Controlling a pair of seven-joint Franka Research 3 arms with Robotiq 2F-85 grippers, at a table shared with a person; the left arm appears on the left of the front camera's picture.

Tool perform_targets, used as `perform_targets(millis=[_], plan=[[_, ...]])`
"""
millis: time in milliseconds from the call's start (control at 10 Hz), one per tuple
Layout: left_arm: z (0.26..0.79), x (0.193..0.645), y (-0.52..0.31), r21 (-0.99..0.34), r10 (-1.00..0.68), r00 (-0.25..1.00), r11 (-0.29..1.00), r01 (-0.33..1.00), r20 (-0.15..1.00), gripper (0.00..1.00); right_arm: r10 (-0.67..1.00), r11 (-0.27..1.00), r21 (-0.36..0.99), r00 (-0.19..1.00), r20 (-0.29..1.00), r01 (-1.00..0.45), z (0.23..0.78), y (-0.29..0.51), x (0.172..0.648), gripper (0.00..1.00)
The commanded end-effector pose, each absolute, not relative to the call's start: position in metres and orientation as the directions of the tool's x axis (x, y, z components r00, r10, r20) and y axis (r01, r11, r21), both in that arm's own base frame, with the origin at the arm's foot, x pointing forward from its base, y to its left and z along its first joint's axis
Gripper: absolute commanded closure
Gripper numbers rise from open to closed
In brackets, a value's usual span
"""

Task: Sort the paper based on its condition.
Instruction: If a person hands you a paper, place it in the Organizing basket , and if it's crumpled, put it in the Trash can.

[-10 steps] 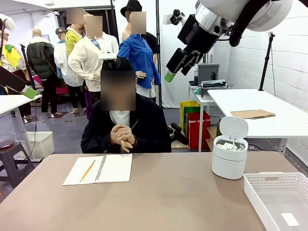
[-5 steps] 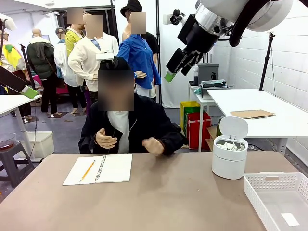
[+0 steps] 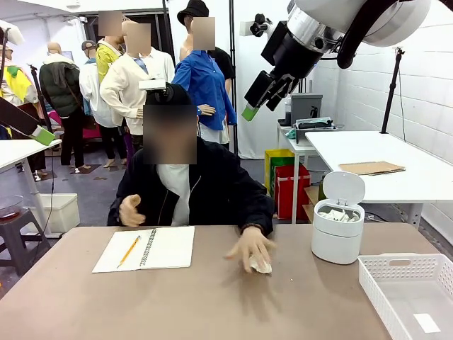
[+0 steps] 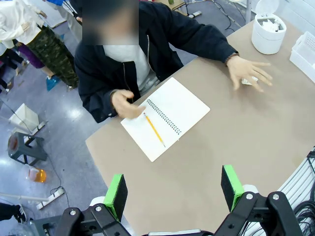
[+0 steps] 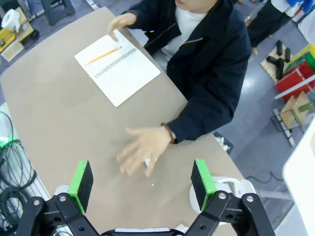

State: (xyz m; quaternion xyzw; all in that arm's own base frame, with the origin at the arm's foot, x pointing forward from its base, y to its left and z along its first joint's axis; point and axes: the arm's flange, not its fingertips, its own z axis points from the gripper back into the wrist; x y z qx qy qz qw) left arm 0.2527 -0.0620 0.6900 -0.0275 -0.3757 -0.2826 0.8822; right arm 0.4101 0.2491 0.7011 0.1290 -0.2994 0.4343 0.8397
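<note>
**Paper delivered for sorting.**
A paper wad (image 3: 261, 266) has been lowered to the table (image 3: 212, 304) under the person's hand (image 3: 251, 249); the left gripper (image 4: 173, 191) and right gripper (image 5: 141, 178) are held open, empty.

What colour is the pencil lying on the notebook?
Yellow pencil, clearest in the left wrist view.
</note>
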Motion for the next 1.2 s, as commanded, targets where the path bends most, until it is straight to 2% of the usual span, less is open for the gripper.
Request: perform_targets(millis=[0,200,300,800,1100], plan=[[0.690,0.252,-0.062,0.162,-0.476,0.559,0.840,0.518,0.679,0.00,0.653,0.588,-0.041,0.444,0.613,-0.808,0.701,0.249,0.410,0.00],[0.690,0.252,-0.062,0.162,-0.476,0.559,0.840,0.518,0.679,0.00,0.652,0.589,-0.043,0.444,0.615,-0.807,0.701,0.249,0.410,0.00],[0.690,0.252,-0.062,0.162,-0.476,0.559,0.840,0.518,0.679,0.00,0.658,0.630,-0.071,0.484,0.576,-0.773,0.688,0.249,0.413,0.00],[0.690,0.252,-0.062,0.162,-0.476,0.559,0.840,0.518,0.679,0.00,0.729,0.658,-0.055,0.617,0.297,-0.751,0.593,0.251,0.433,0.00],[0.690,0.252,-0.062,0.162,-0.476,0.559,0.840,0.518,0.679,0.00,0.699,0.712,-0.048,0.699,0.151,-0.701,0.533,0.266,0.448,0.00]])
